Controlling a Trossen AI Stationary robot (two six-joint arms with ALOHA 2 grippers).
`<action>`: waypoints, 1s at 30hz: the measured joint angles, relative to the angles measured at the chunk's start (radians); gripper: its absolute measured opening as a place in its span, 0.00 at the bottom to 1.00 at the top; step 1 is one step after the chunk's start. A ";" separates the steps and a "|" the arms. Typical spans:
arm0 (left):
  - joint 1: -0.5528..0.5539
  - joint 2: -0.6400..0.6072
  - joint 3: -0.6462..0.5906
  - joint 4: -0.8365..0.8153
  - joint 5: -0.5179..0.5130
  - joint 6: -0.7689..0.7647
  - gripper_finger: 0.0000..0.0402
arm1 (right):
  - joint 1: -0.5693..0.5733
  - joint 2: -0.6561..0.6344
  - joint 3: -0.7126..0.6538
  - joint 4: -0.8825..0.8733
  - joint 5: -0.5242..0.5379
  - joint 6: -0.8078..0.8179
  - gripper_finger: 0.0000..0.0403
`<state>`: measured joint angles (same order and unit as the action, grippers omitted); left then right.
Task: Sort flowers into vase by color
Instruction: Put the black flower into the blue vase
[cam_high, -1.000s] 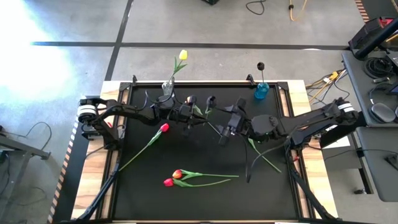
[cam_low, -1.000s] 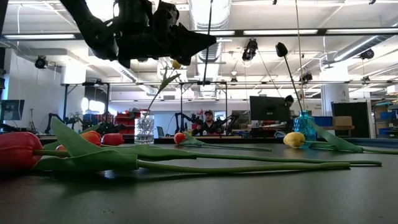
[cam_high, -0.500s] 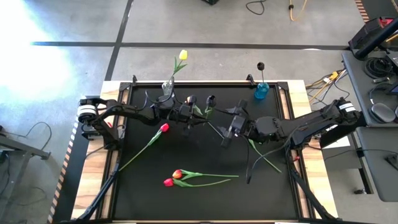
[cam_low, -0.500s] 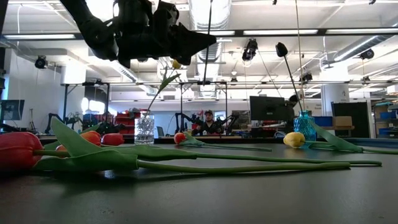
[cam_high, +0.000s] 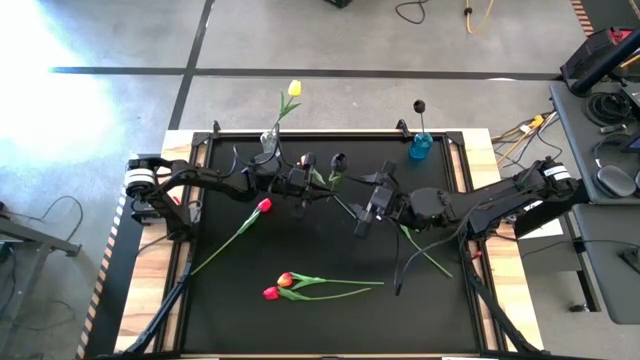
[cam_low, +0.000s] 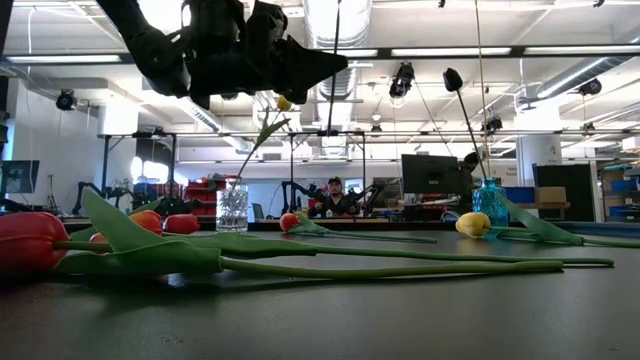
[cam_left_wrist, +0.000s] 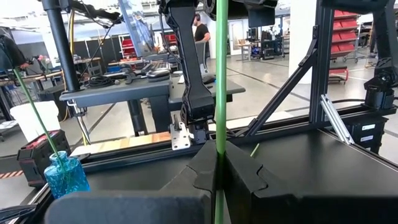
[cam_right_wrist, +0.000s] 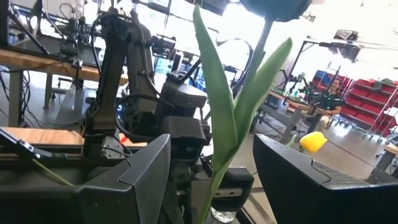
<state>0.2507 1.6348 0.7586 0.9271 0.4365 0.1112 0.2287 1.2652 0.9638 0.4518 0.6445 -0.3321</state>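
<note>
- The left end effector (cam_high: 318, 184) is hovering above the rear middle of the tabletop (cam_high: 330, 320), its fingers closed tight on the green stem of a dark tulip (cam_high: 338, 160), which is standing upright in the grip.
- The right end effector (cam_high: 362, 215) is sitting just beside it, toward the middle of the tabletop, its fingers spread wide with that same tulip's stem and leaves standing between them, apart from the pads.
- A yellow tulip (cam_high: 294, 89) is standing in the clear glass vase (cam_high: 268, 143) at the rear edge, left of centre.
- A dark tulip (cam_high: 420, 104) is standing in the blue vase (cam_high: 420, 148) at the rear edge, right of centre.
- A red tulip (cam_high: 263, 206) is lying on the left half of the tabletop.
- A red and an orange-red tulip (cam_high: 285, 280) are lying side by side near the front.
- A yellow tulip head (cam_low: 473, 224) is lying on the tabletop near the blue vase, as the low view is showing.
</note>
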 joint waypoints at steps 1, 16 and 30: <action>0.000 0.000 0.000 0.000 0.000 0.000 0.00 | 0.000 0.000 0.000 0.001 -0.006 0.001 0.55; 0.000 0.000 0.000 0.000 0.000 0.000 0.00 | -0.002 0.000 0.000 0.017 -0.020 -0.007 0.55; -0.001 0.000 0.000 0.006 0.000 -0.020 0.00 | -0.054 0.014 0.002 0.096 -0.067 0.078 0.55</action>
<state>0.2501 1.6348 0.7586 0.9335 0.4366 0.0914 0.1747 1.2789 0.9657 0.5476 0.5771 -0.2544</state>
